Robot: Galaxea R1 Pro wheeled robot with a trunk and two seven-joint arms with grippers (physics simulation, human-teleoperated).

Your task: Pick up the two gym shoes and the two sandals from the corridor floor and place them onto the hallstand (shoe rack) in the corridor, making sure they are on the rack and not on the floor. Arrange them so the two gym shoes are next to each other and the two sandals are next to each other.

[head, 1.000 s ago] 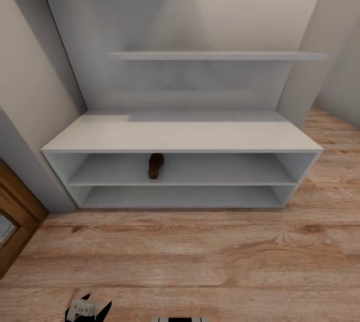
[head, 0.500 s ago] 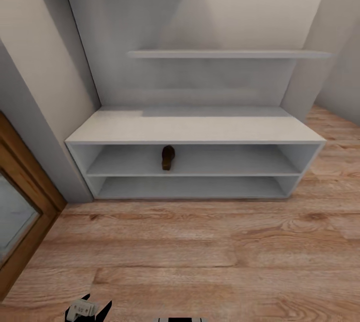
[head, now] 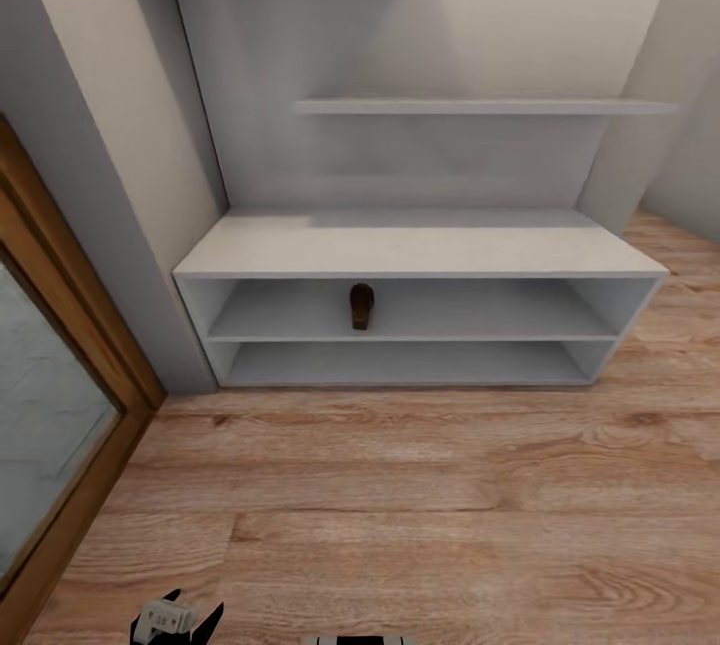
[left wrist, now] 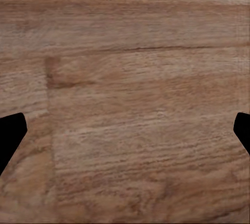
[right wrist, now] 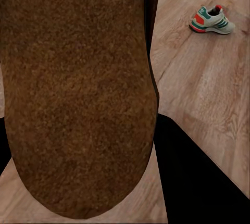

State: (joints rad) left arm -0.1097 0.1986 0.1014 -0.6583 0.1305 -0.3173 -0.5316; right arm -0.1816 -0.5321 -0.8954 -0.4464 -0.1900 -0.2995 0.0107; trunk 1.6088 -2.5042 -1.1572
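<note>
Head camera faces the hallstand (head: pixel 420 250) from above; the left wrist camera looks closely down at the corridor floor (left wrist: pixel 135 104), the right one at the held sandal.

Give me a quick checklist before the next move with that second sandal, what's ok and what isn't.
1. Sandal in the right arm's jaws: ok, it sits close against the right wrist camera.
2. First sandal on the hallstand's upper open tier: ok.
3. Room beside it on that tier: ok.
4. Left gripper free: ok, jaws wide apart over floor.
5. Gym shoe racked: not ok, it lies on the floor.
6. Second gym shoe: cannot tell.

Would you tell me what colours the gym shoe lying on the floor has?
The gym shoe is white with teal-green stripes and red-orange patches, clearest in the right wrist view.
</note>
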